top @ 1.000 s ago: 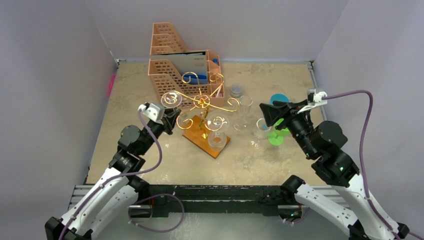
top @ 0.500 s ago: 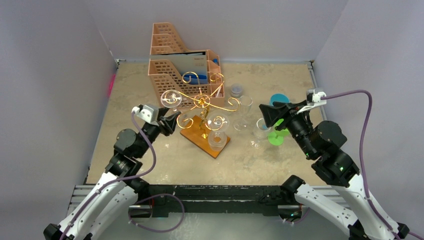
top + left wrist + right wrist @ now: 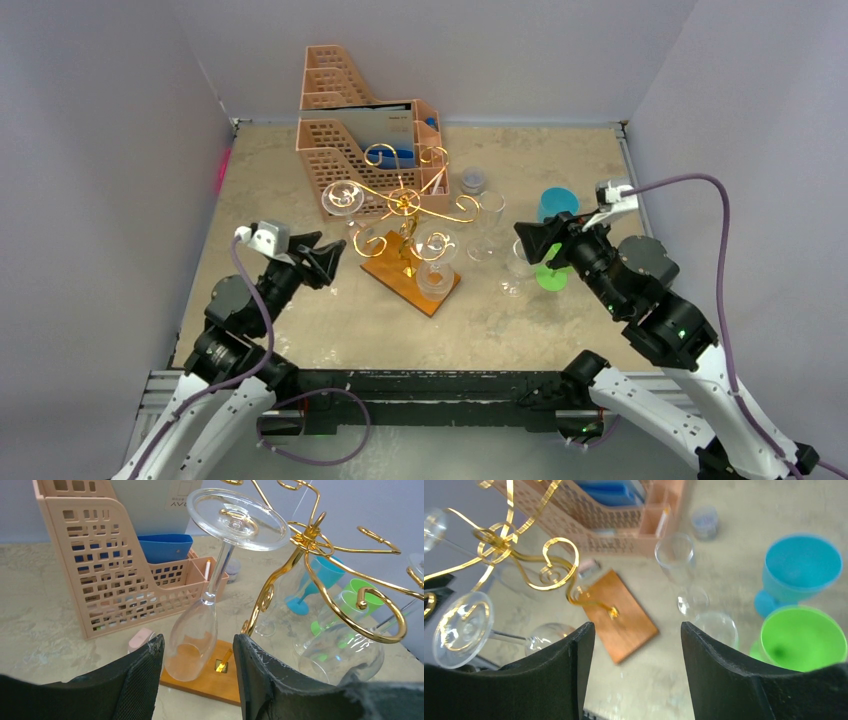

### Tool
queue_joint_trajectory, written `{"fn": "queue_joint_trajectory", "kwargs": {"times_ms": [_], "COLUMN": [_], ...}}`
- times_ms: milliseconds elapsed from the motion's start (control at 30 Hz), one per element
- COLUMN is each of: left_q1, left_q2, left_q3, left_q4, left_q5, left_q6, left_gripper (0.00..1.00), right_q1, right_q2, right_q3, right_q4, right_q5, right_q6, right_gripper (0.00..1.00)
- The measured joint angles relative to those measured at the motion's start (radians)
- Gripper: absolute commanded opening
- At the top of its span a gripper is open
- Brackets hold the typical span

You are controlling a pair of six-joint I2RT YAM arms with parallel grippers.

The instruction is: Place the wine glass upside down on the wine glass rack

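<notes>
The wine glass point(image 3: 192, 640) hangs upside down, its foot point(image 3: 342, 197) caught in a left scroll arm of the gold wine glass rack point(image 3: 405, 203), bowl over the wooden base point(image 3: 220, 682). My left gripper point(image 3: 320, 262) is open and stands back to the near left of the glass, apart from it; in the left wrist view the bowl shows just beyond the open gripper point(image 3: 197, 645). A second clear glass point(image 3: 435, 262) hangs upside down at the rack's front. My right gripper point(image 3: 530, 240) is open and empty, right of the rack point(image 3: 524, 555).
A peach perforated file organizer point(image 3: 350, 130) stands behind the rack. Right of the rack stand two upright clear glasses point(image 3: 490, 215) point(image 3: 522, 255), a green cup point(image 3: 552, 270), a blue cup point(image 3: 558, 203) and a small grey jar point(image 3: 473, 180).
My left gripper has opened, let go of the wine glass and drawn back to the near left; the glass stays hanging on the rack. The right gripper has come down slightly.
</notes>
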Motion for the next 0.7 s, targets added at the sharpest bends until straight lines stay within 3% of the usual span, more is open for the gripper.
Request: {"fn": "queue_joint_trajectory", "kwargs": {"times_ms": [133,300,467,700], "left_q1": [0.0,0.0,0.0,0.0], "left_q2": [-0.002,-0.002,0.009,0.041], "left_q3": [0.071,0.096,0.096,0.096], "left_q4": [-0.122,-0.207,-0.253,-0.261], "left_q5": [-0.029,-0.076,-0.086,-0.086], "left_q6": [-0.038,-0.087,-0.108,-0.125], "left_gripper": [0.53,0.53,0.53,0.53], "right_q1": [0.0,0.0,0.0,-0.003], "right_q2": [0.188,0.315,0.372,0.473], "right_q3": [0.185,0.193,0.193,0.229], "right_q4": [-0.215,-0.309,-0.315,-0.231], "right_q5": [0.022,0.027,0.05,0.206], "right_q6": [0.074,0.129,0.169,0.208], "right_gripper": [0.63,0.62,0.59,0.59]}}
